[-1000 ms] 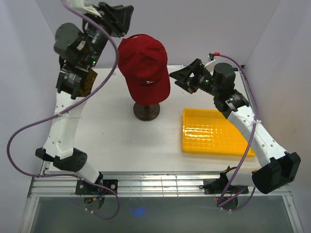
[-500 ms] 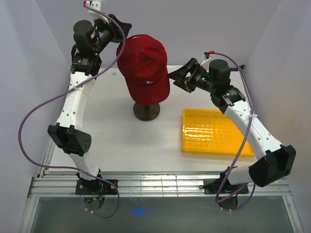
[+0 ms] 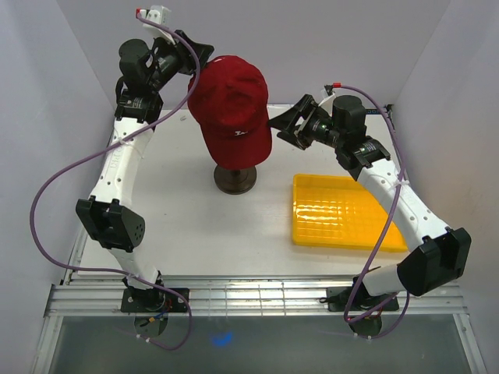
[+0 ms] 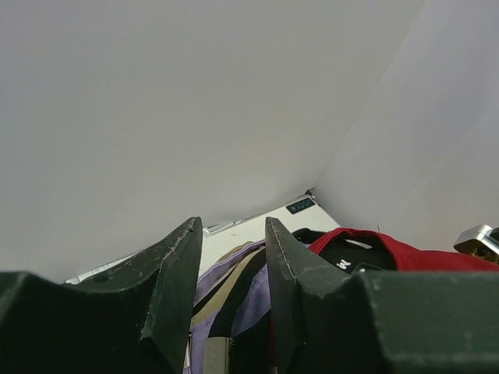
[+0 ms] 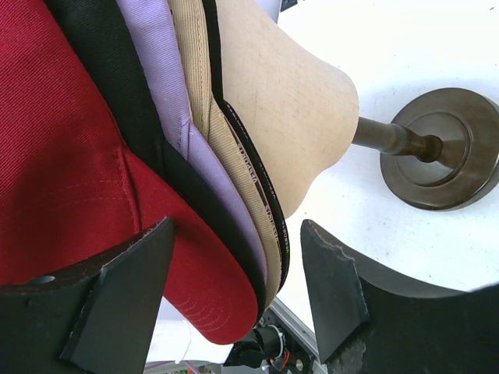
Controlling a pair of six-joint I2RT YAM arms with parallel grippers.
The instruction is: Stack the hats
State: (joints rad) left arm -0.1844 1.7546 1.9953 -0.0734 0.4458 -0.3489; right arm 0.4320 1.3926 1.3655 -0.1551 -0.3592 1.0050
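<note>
Top external view shows just one hat, a red cloth baseball cap (image 3: 234,105) with a small white logo. It sits above a dark round stand (image 3: 235,178) on the white table (image 3: 171,202), and it covers whatever carries it.

The right wrist view looks in from the side and shows what is underneath: a beige mannequin head (image 5: 273,101) on the stand's post, wearing a whole stack of hats. A dark cap (image 5: 261,199) has its rim against the head, followed by a tan cap (image 5: 195,70), a lavender cap (image 5: 156,86) and a black cap (image 5: 101,70), with the red one outermost. The left wrist view shows the stack from behind, with lavender and tan cloth beside the red cap's black inner band.

Only the overhead view shows the yellow ribbed plastic tray (image 3: 343,210), which lies on the table near the mannequin head, to its right.

The left gripper (image 3: 199,53) is up behind and to the left of the mannequin head, close to the red crown. Its fingers are apart with nothing between them, and I cannot tell whether they touch the cloth. The right gripper (image 3: 282,125) is just to the right of the head, beside the brims. Its jaws are spread wide and grip nothing.
</note>
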